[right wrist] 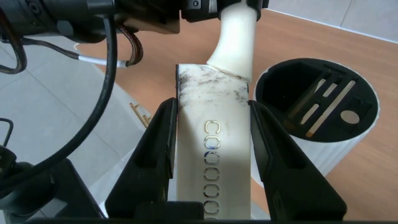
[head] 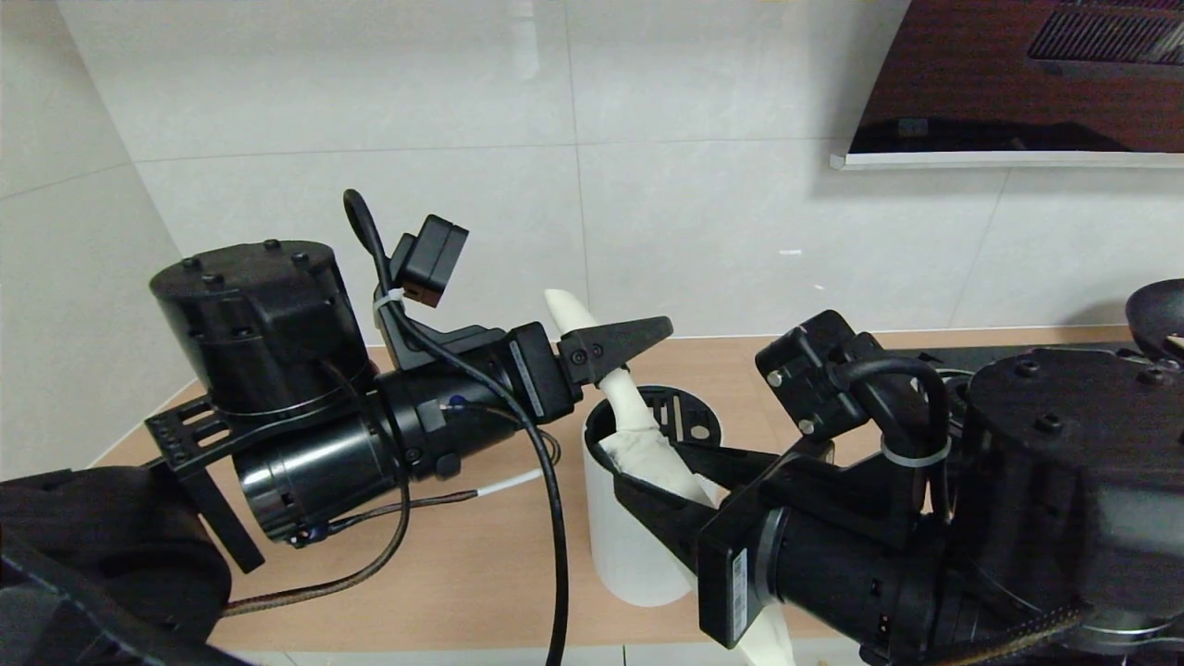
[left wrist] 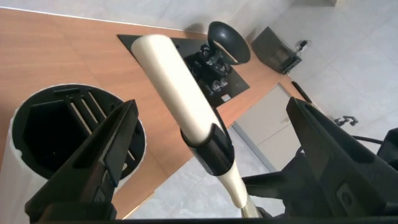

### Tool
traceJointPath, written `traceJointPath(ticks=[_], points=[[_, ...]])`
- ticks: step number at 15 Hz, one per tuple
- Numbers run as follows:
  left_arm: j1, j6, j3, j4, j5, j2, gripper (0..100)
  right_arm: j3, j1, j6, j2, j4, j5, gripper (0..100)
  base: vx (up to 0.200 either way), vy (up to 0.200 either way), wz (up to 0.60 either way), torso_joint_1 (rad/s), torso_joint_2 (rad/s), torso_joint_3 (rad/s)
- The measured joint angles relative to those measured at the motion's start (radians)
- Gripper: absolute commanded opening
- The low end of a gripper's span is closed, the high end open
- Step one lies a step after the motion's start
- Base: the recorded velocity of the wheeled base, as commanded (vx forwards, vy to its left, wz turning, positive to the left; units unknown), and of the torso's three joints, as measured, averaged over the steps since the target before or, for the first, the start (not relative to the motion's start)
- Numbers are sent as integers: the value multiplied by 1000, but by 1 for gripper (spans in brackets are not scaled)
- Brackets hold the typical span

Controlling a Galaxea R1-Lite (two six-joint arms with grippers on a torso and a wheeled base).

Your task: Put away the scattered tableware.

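Observation:
A white knife [head: 647, 449] hangs tilted over a white cylindrical utensil holder [head: 634, 560] with a black divider insert. My right gripper [head: 680, 476] is shut on the soiled blade [right wrist: 211, 106], one finger against each edge. The cream handle [left wrist: 171, 74] rises up and away from it, passing between the fingers of my left gripper [head: 615, 356]. That gripper stands open, its fingers wide of the handle [head: 572, 314] on both sides. In the right wrist view the holder [right wrist: 323, 106] sits just beside the blade, and in the left wrist view the holder [left wrist: 37, 124] lies below the handle.
The holder stands on a wooden counter [head: 462, 555] against a tiled wall. A black hob [left wrist: 186, 50] with a dark pan [left wrist: 229, 40] lies to the right, under a range hood [head: 1017, 83]. The counter's front edge runs close below the holder.

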Motion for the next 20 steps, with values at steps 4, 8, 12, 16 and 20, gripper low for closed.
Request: traceJointPath(ticks=[4,8,12,16,20], points=[[0,0,1,0,2,3,0,3,0,-1,-1,0,1,0,0,0,0,0,0,0],[0,7,2,1,2,4,0,4,1,-2,-1,-1,-1,0,0,0,0,0,0,0],[0,7,4,1,2,3,0,1,0,-3,-3,-2,-3,0,0,0,0,0,0,0],[6,22,0,1,17,-10,0,2,-9,-17,-18,-20,-40,100,0,0,0,0,0,0],[59,93,-7,0,38,-56,0,3,-77,-60,-51,-16,-44,100,0,0,0,0,0,0]])
